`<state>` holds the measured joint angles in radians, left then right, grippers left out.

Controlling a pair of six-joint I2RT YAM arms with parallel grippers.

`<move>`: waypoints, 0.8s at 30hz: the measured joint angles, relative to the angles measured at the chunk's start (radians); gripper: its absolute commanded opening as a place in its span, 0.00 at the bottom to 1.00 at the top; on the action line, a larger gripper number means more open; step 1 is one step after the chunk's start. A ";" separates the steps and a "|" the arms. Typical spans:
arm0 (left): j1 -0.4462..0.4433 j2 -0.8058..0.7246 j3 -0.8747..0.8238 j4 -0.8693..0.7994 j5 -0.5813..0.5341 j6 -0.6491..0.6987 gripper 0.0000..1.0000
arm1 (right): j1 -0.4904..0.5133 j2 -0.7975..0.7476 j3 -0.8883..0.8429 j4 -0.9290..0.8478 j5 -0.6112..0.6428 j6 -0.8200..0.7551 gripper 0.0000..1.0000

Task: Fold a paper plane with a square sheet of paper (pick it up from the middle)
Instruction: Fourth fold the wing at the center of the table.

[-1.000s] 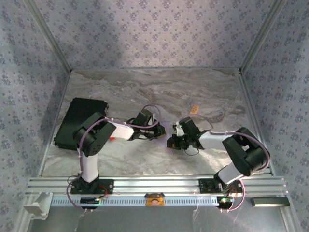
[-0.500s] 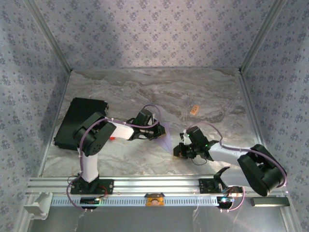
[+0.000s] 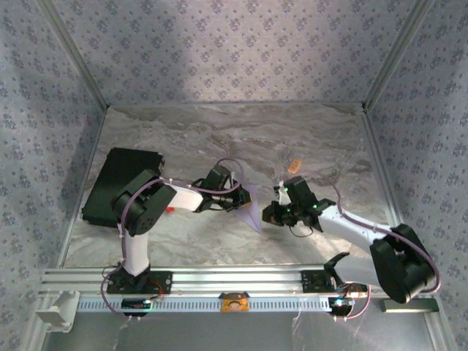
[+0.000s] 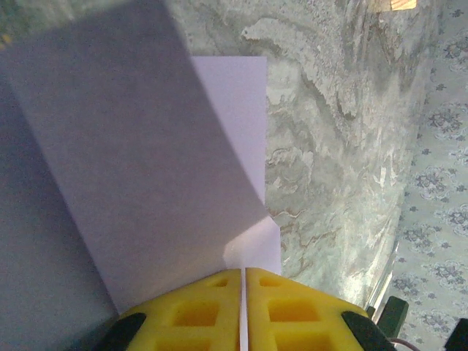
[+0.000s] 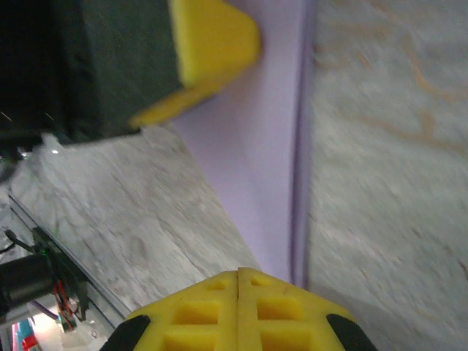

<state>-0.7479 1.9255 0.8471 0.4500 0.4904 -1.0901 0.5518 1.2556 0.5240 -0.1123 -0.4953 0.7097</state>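
The pale lavender sheet of paper (image 3: 254,213) is folded into a long wedge with its point toward the near edge of the table. My left gripper (image 3: 240,199) is shut on its far end. In the left wrist view the yellow pads (image 4: 197,311) pinch a thin edge, and the folded layers (image 4: 146,146) spread ahead of my left gripper (image 4: 243,272). My right gripper (image 3: 268,214) is just right of the paper's point, shut. In the right wrist view my right gripper (image 5: 239,272) has its pads pressed together at the near end of the paper (image 5: 256,146); whether paper lies between them I cannot tell.
A black rectangular pad (image 3: 117,179) lies at the left, with a small red object (image 3: 170,210) near its front corner. A small tan block (image 3: 295,166) sits behind the right gripper. Patterned walls close three sides; an aluminium rail (image 3: 234,278) runs along the front.
The right gripper rose a little and shifted slightly right, staying beside the paper's point. The right arm's elbow has swung right and forward. The left arm held still.
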 measured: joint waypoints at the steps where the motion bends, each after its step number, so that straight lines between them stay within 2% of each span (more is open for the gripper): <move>1: 0.000 0.001 0.000 0.003 0.000 -0.002 0.10 | 0.000 0.030 0.020 0.009 -0.003 0.000 0.05; 12: 0.000 0.001 0.000 0.004 0.000 -0.004 0.10 | 0.037 0.229 0.050 0.124 -0.013 0.038 0.04; 24: 0.002 0.001 0.000 0.004 0.007 -0.002 0.13 | 0.029 0.216 -0.074 0.275 -0.013 0.059 0.02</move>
<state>-0.7460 1.9263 0.8471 0.4538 0.4973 -1.0920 0.5808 1.4719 0.4503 0.1623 -0.5087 0.7685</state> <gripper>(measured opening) 0.112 0.061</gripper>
